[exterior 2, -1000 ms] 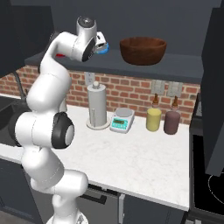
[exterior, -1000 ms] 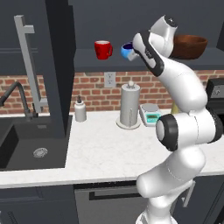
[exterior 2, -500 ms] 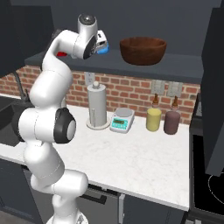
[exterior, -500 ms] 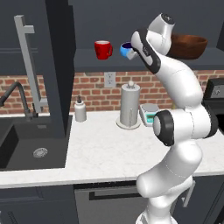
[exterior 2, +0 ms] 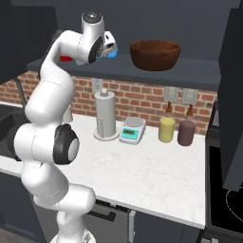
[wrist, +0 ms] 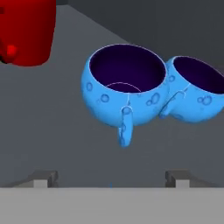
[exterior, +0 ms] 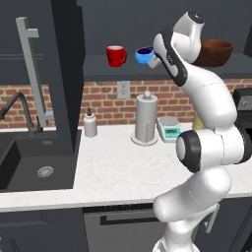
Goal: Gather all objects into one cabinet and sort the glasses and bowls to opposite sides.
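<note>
While gripper (wrist: 111,178) stands spread, empty, near blue cup (wrist: 126,86) touching its twin (wrist: 194,89) beside red mug (wrist: 27,30), we should back straight out, not nudging handle.

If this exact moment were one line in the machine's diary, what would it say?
claw: open, empty | two blue cups: on shelf, touching | red mug: beside them | wooden bowl: far end

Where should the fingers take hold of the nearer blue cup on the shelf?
On the nearer blue cup's rim beside its small handle, coming from the handle side. The second blue cup touches its other flank, and the red mug stands apart.
</note>
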